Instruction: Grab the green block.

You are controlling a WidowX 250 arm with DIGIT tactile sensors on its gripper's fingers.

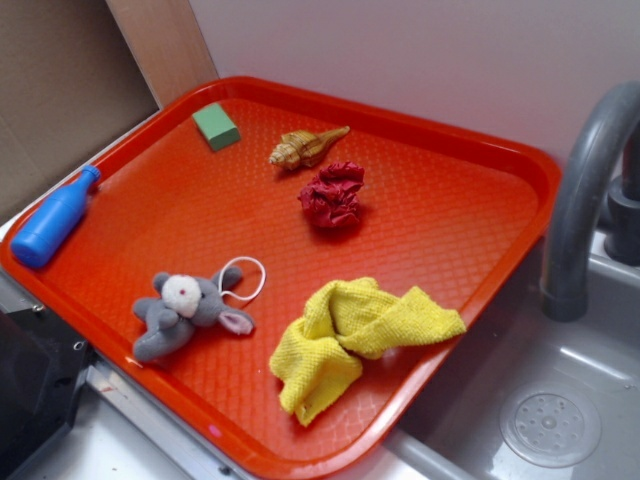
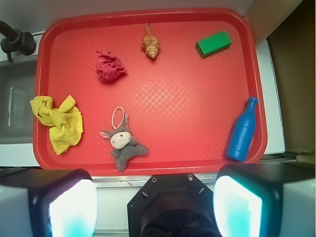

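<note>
My gripper (image 2: 155, 205) hangs high above the near edge of the red tray (image 2: 148, 163), its two fingers (image 2: 64, 207) spread wide apart with nothing between them. Both pads sit at the bottom of my wrist view, clear of everything on the tray.

The green block (image 2: 213, 43) lies flat in the tray's far right corner as I look down, close to the raised rim and touching nothing. In the exterior view the same green block (image 1: 216, 126) sits near the tray's back corner, beside the wooden panel (image 1: 165, 45).

Just left of the block, apart from it, lies the golden seashell toy (image 2: 151, 43). Further left is a crumpled dark red cloth (image 2: 109, 66). A yellow towel (image 2: 57, 121) is bunched against the left rim, partly draped over it. A grey plush mouse (image 2: 123, 143) with a white loop lies near the middle front. A blue toy bottle (image 2: 242, 131) rests along the right rim. Beyond the tray's left side stand a grey sink (image 1: 560, 400) and faucet (image 1: 585, 190).
</note>
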